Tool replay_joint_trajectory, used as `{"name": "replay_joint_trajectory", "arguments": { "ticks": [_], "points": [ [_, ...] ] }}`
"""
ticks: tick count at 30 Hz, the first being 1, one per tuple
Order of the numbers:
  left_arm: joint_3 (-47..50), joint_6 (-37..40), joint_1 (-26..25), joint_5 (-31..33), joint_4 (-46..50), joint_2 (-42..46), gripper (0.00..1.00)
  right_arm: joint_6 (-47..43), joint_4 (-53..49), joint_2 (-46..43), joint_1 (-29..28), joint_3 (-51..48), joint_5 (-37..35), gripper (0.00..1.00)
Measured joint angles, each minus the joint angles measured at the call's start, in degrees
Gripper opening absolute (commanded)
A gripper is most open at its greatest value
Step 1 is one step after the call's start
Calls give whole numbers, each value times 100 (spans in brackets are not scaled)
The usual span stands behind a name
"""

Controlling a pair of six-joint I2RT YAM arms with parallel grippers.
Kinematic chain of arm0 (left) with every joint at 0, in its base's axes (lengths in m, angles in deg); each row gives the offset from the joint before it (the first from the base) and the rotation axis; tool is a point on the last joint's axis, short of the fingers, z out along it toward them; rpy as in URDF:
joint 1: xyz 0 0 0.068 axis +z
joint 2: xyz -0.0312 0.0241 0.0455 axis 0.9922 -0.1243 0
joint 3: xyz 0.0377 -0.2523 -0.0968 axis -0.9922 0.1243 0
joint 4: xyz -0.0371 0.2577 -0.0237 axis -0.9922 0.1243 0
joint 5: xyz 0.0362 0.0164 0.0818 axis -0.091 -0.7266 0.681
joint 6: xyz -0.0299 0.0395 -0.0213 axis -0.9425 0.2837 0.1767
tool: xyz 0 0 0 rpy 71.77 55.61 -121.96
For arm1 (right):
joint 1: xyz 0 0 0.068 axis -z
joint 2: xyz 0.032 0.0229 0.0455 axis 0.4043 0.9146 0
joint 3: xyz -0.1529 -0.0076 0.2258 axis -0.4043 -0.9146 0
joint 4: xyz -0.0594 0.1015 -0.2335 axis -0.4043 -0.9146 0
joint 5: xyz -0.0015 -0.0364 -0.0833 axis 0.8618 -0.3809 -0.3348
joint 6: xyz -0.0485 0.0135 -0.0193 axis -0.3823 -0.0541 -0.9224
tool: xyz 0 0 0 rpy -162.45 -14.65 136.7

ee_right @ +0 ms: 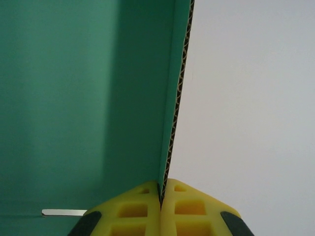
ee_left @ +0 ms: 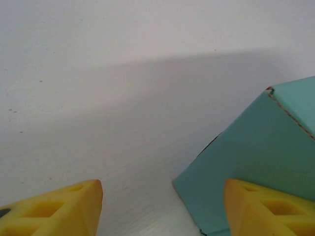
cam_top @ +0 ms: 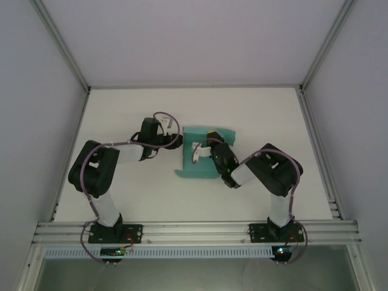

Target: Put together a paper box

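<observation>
Right now the paper box (cam_top: 189, 167) lies at the centre of the top view, a teal card piece on the white table (cam_top: 267, 115), partly under the right arm. The right gripper (ee_right: 161, 189) is clenched on an upright wall of it. In its wrist view the yellow fingers (ee_right: 133, 211) meet at bottom centre with the corrugated edge nipped between them, green card to the left and bare table to the right.

The left gripper (ee_left: 163, 191) stands spread and holds nothing. One finger is at lower left and the other at lower right, and a folded corner of the box reaches in from the right, partly into the gap.

From where I stand, the job looks like steadying one wall while the other hand takes the neighbouring panel. The pinch should hold that wall plumb without crushing the card. The left fingers should straddle the card's edge squarely, close to the fold line, before they shut. Thin card on a smooth table will likely skid or buckle if pushed off-centre.
</observation>
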Motion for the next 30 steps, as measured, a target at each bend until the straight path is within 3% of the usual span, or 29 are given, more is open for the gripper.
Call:
{"name": "replay_joint_trajectory", "arguments": {
  "ticks": [10, 15, 24, 30],
  "points": [
    [343, -57, -275, 680, -201, 293, 70, 468, -573, -326, 105, -4, -59, 0],
    [367, -74, -275, 551, -232, 452, 70, 800, -1464, -680, 157, 149, 98, 0],
    [-739, -330, -313, 293, 9, -396, 67, 1351, -2892, -813, 437, 767, 153, 0],
    [-1126, -632, -343, 297, 125, -643, 69, 1591, -3279, -813, 527, 942, 173, 0]
  ]
}}
